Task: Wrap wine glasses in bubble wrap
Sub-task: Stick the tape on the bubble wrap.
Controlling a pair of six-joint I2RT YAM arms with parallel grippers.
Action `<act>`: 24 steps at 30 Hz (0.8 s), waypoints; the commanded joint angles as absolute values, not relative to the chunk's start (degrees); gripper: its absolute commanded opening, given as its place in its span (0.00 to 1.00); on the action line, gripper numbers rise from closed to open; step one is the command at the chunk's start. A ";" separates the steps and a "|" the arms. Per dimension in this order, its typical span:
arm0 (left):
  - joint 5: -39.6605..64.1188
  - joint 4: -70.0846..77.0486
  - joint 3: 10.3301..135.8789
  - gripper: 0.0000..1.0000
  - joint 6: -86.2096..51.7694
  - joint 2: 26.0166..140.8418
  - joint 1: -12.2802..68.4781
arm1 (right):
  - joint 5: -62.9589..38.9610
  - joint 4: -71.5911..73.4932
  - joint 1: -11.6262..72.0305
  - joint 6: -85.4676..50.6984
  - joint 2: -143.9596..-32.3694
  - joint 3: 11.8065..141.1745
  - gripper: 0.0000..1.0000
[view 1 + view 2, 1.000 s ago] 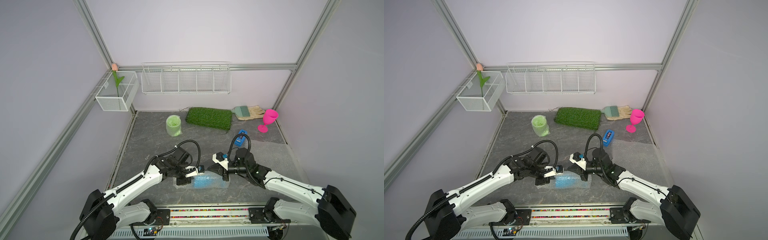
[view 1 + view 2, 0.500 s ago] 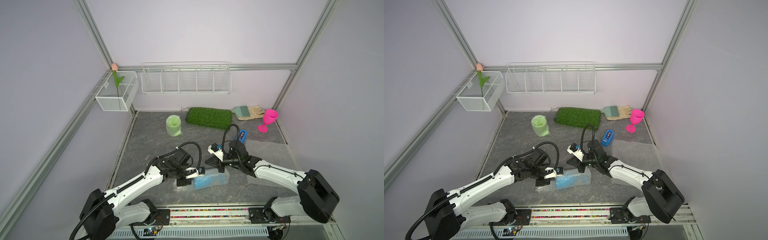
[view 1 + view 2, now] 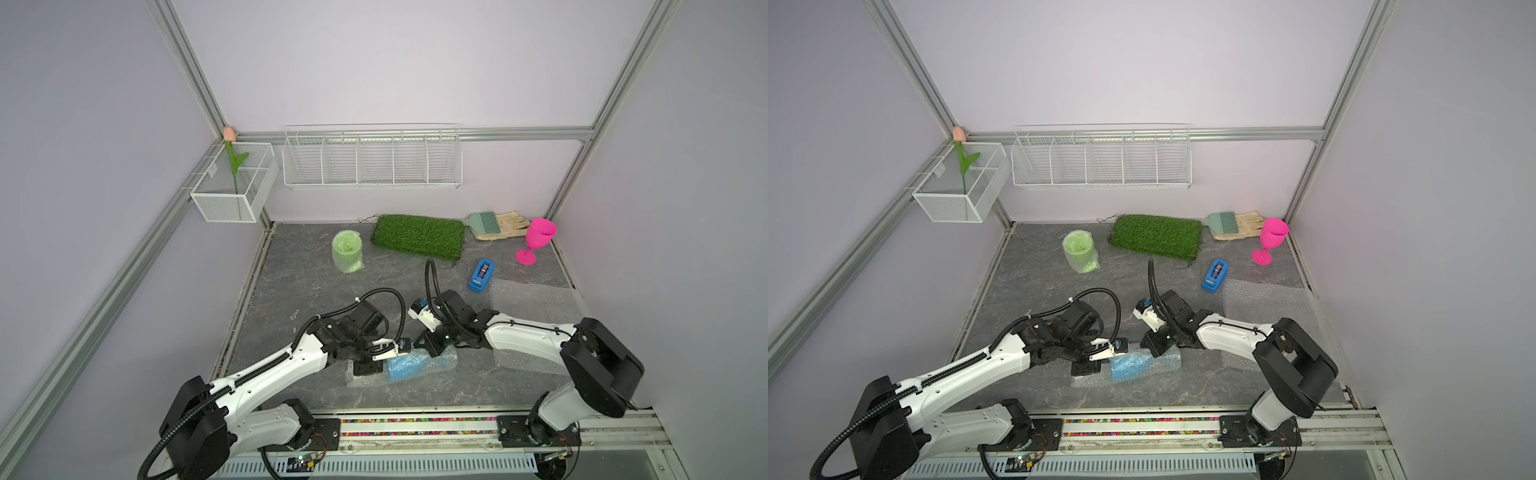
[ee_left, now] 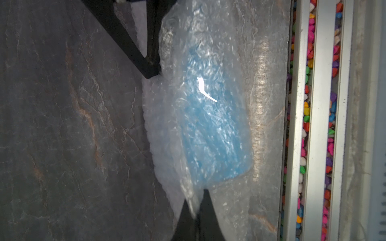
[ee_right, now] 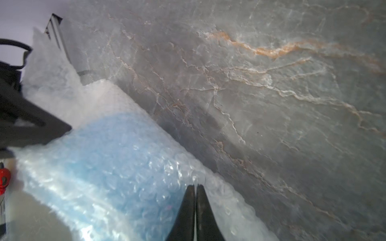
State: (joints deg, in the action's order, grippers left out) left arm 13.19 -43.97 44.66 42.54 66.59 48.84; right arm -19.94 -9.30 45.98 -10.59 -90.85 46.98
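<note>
The sky blue wine glass (image 3: 405, 365) (image 3: 1129, 368) lies on its side near the table's front edge, rolled inside bubble wrap (image 4: 173, 116) (image 5: 69, 98). My left gripper (image 3: 366, 368) (image 3: 1086, 368) (image 4: 197, 200) is shut on a fold of that wrap at the bundle's left end. My right gripper (image 3: 434, 347) (image 3: 1156, 347) (image 5: 195, 185) presses on the bundle's far right part, jaws together with only a hairline between them. A lime green glass (image 3: 347, 251) stands wrapped at the back. The hot pink glass (image 3: 538, 239) stands bare at the back right.
A loose bubble wrap sheet (image 3: 532, 299) lies flat on the right, under my right arm. A blue tape dispenser (image 3: 481, 275), a grass mat (image 3: 417, 237), and a brush on gloves (image 3: 494, 224) sit behind. Wire baskets (image 3: 372, 160) hang on the back wall.
My right arm's elbow has swung in toward the middle while its gripper stayed at the bundle's far edge and settled lower on it. The left gripper has kept its hold.
</note>
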 commanded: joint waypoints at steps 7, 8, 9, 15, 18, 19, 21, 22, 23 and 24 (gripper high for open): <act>11.72 -44.82 43.85 0.00 42.53 63.49 49.35 | -1.53 -34.26 49.33 -16.27 -94.36 56.33 0.37; 11.53 -44.74 43.71 0.00 42.50 63.28 49.39 | 0.36 -37.31 49.28 -15.67 -93.93 57.28 0.40; 11.34 -44.65 43.61 0.00 42.54 63.11 49.34 | 1.96 -39.91 49.22 -15.06 -93.55 58.21 0.42; 11.18 -44.21 43.56 0.00 43.34 62.41 49.33 | 7.70 -52.12 47.91 -7.01 -89.29 63.87 0.55; 11.40 -43.96 43.30 0.00 43.42 61.90 49.41 | 6.14 -51.04 46.66 0.66 -85.02 62.62 0.60; 11.63 -43.80 43.23 0.00 43.43 61.59 49.48 | 4.17 -50.15 46.55 4.19 -83.28 61.67 0.62; 11.85 -43.60 43.05 0.00 43.51 61.28 49.50 | -1.40 -49.02 46.57 11.36 -80.52 60.73 0.64; 11.92 -43.52 43.01 0.00 43.59 61.15 49.52 | -4.93 -48.02 46.50 14.57 -79.01 59.94 0.65; 11.93 -43.51 43.01 0.00 43.69 61.16 49.52 | -8.65 -47.10 46.65 17.49 -77.45 59.48 0.66; 11.87 -43.51 43.02 0.00 43.82 61.26 49.57 | -12.23 -46.25 46.74 19.34 -76.13 59.06 0.66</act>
State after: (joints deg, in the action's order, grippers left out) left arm 11.38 -43.99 43.70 42.37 62.11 49.21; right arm -1.52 -46.96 46.50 7.33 -79.11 61.01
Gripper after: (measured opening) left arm 0.047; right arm 0.663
